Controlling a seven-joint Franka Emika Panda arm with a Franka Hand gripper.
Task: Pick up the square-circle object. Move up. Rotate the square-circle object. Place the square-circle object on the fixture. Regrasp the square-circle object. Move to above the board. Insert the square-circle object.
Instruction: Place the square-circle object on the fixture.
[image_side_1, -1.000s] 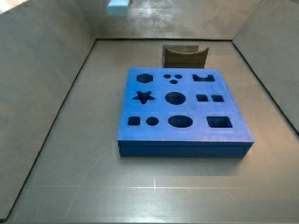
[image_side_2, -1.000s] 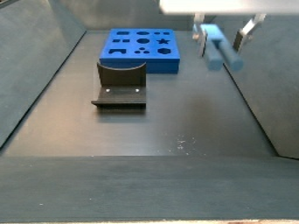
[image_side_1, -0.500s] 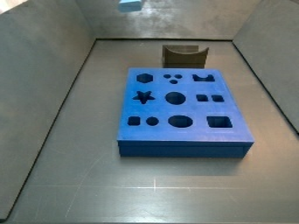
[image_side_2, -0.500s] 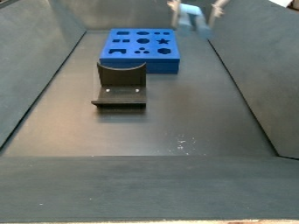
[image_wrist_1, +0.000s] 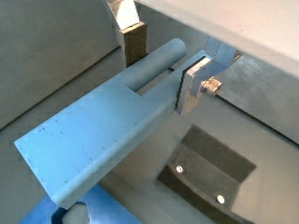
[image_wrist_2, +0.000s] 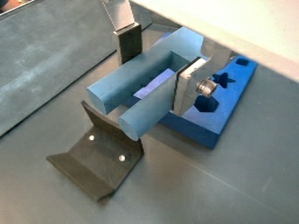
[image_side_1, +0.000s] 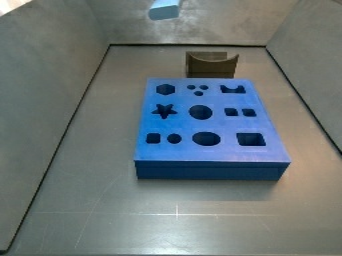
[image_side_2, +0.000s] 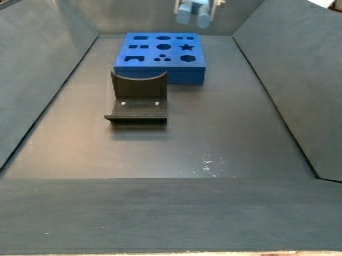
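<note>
In a wrist view, the gripper (image_wrist_1: 160, 63) clamps the pale blue-grey peg (image_wrist_1: 100, 131) between two silver fingers (image_wrist_1: 194, 84), one on each long flank. The peg's long axis runs away from the wrist, its squared end foremost and its rounded end back beyond the jaws. Below it lies the dark fixture (image_wrist_1: 211, 179), with a corner of the blue board (image_wrist_1: 111, 213) beside it.

In a wrist view from the opposite side, the gripper (image_wrist_2: 160, 63) holds the peg (image_wrist_2: 146, 87) the same way, high above the floor. The fixture (image_wrist_2: 100, 162) sits under the peg's near end; the board (image_wrist_2: 225, 109) lies just beyond, its cut-outs partly hidden by a finger (image_wrist_2: 191, 86).

In a side view, only a pale scrap of the peg (image_side_1: 163, 10) shows at the top edge, left of centre, well above the board (image_side_1: 211, 130) and the fixture (image_side_1: 210, 64) behind it. The gripper itself is out of frame.

In a side view from the far end, the peg (image_side_2: 193, 10) hangs at the top edge, above and right of the board (image_side_2: 164, 56); the fixture (image_side_2: 138, 95) stands nearer the camera. The fingers are too small here to judge.

The risk from here, as it looks: the grip sits near the middle, but the overhanging ends could still swing or slip in the pads during rotation, and a tilted peg would miss the fixture's notch or strike its wall.
</note>
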